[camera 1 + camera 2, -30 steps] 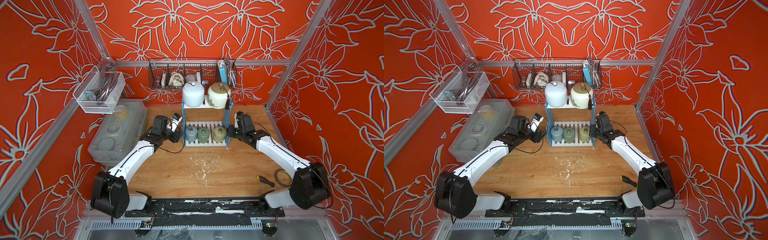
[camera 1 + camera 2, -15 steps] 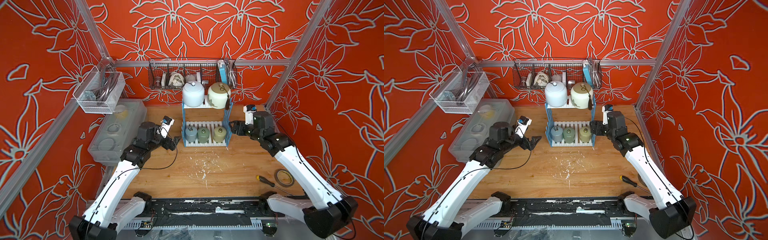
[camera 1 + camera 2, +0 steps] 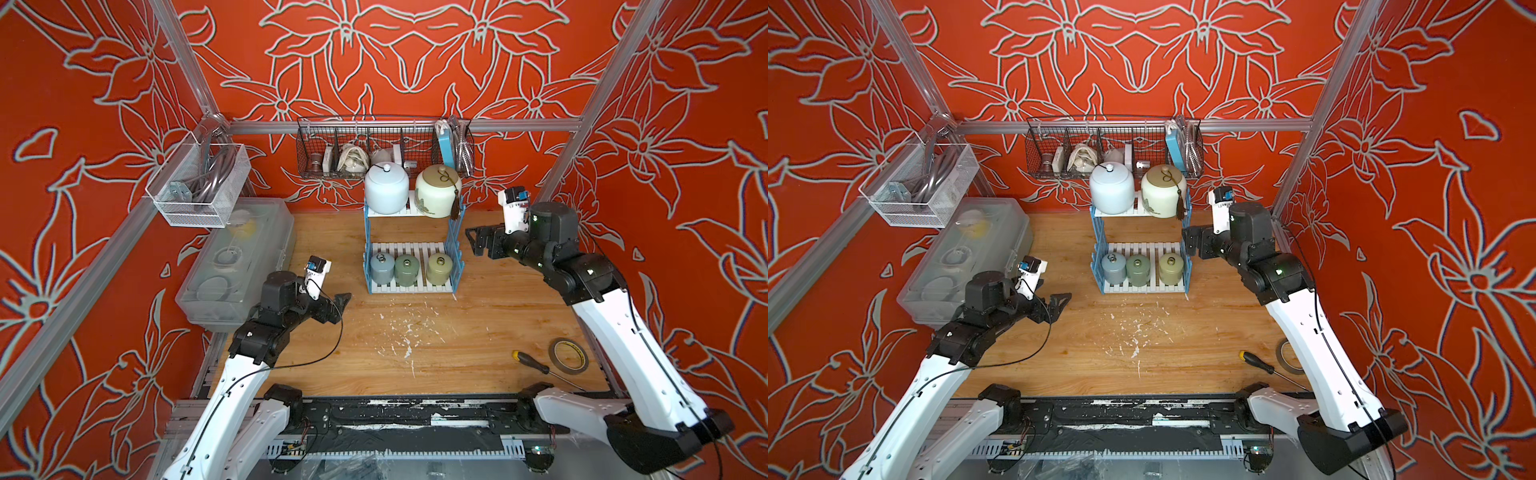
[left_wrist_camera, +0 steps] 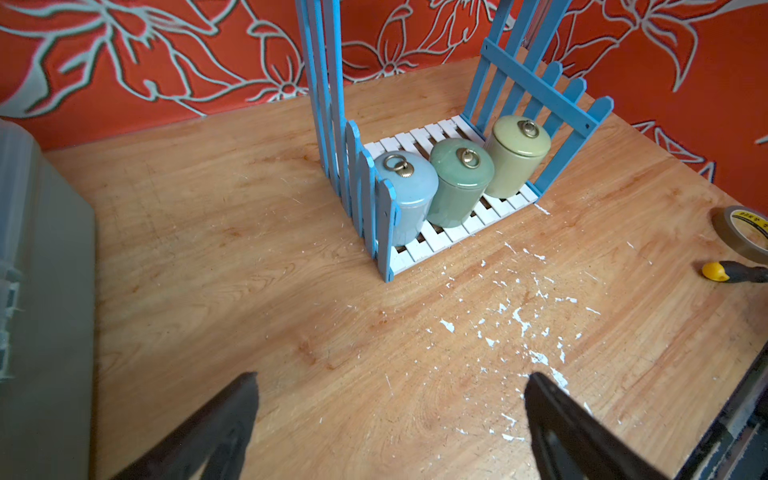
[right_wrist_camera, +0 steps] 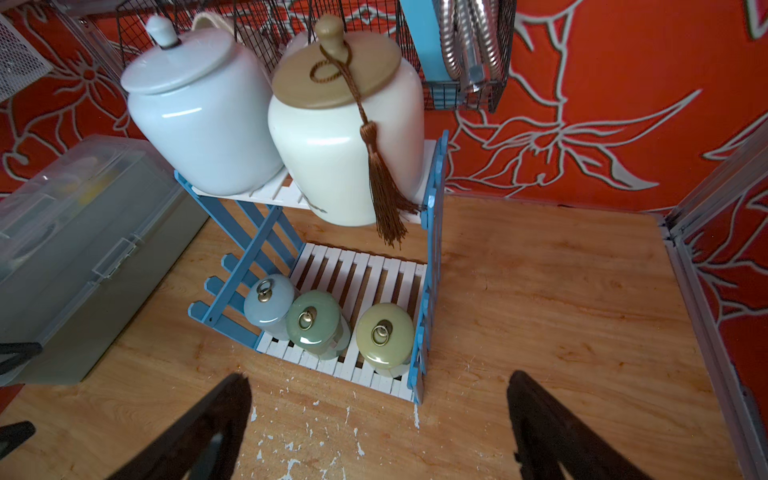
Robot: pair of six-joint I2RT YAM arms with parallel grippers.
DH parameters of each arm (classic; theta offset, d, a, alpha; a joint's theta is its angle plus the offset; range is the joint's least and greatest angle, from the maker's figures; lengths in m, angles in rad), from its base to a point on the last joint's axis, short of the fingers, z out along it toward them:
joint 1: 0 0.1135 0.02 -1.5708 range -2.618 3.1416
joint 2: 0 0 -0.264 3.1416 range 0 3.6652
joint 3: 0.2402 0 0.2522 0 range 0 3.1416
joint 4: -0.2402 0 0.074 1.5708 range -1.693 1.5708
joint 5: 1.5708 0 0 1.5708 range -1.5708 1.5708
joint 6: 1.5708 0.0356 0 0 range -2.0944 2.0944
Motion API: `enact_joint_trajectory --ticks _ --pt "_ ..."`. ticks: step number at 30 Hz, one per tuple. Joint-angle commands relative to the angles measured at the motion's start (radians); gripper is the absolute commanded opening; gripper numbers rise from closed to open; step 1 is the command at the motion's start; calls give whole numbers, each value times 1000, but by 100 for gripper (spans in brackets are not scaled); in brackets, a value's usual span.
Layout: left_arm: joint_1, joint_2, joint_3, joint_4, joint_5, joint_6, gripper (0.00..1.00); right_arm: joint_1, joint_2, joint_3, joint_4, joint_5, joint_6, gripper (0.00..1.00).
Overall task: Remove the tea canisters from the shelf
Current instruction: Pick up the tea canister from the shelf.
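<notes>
Tea canisters [image 3: 406, 270]: five, upright, all held on shelf [image 3: 454, 266], two large above, three small below. Right gripper [image 3: 473, 242]: jaws spread, empty, positioned nearest, beside its right side. Left gripper [image 3: 343, 300]: jaws spread, empty, positioned farther, front-left.

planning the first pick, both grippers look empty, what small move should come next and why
Probably raise the right gripper and move it in toward the large cream canister with the brown lid. It is open and empty, all five canisters are on the shelf, and that one stands on the upper shelf, at the gripper's side.
</notes>
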Motion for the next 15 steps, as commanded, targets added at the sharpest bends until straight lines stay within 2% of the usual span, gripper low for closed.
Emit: enact_joint_trajectory --ticks 1,10,15 --pt "32 -20 -31 46 42 -38 99 2 53 95 -54 11 -60 99" --pt "54 -47 -107 116 54 -55 99 2 213 282 -21 -4 -100 99" --pt "59 -45 -114 116 58 -53 99 3 347 463 -48 -16 -108 99"
